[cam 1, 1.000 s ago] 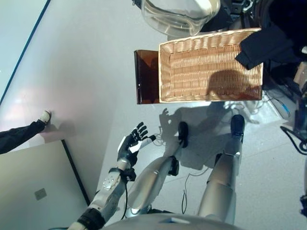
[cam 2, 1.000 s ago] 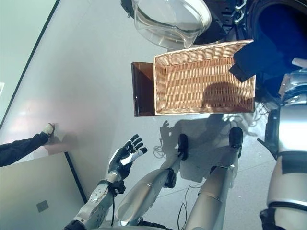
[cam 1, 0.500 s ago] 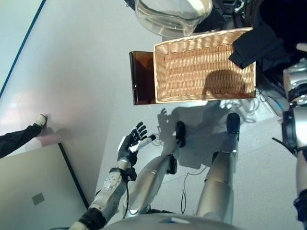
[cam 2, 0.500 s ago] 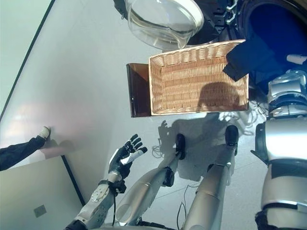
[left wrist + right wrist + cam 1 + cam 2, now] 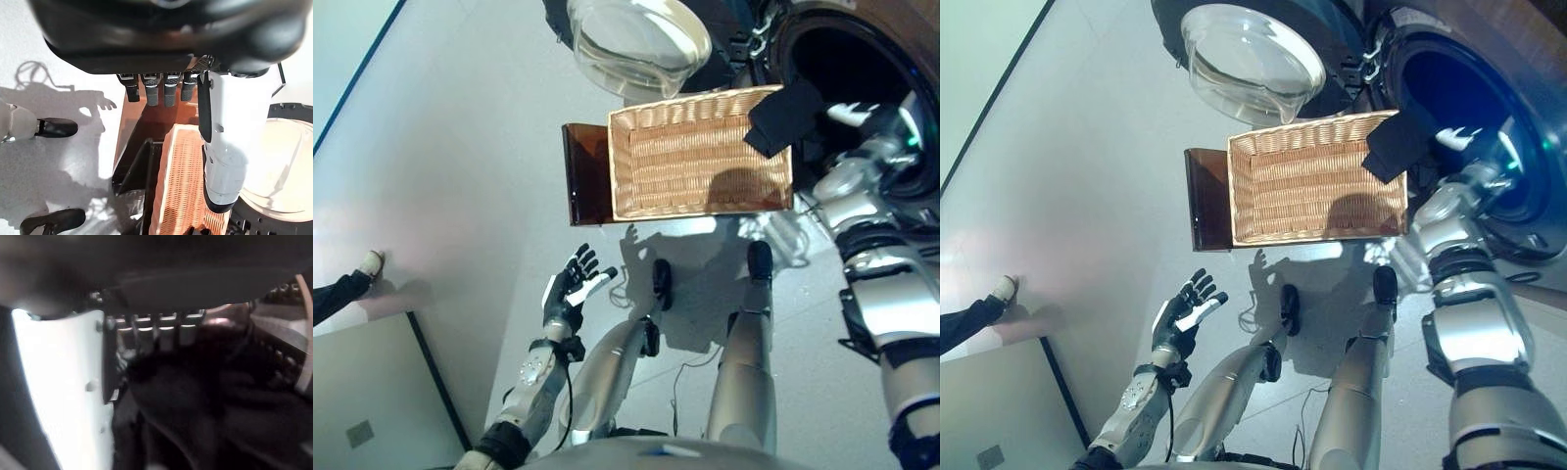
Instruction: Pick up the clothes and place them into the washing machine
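light: bright overhead | shadows: crisp on floor | right wrist view: dim, blurred | drum: dark

You'll see a silver-grey left arm and right arm, shells split by dark joint bands. The left hand is black, with a white cover on the thumb beside its fingers (the right hand has one too).
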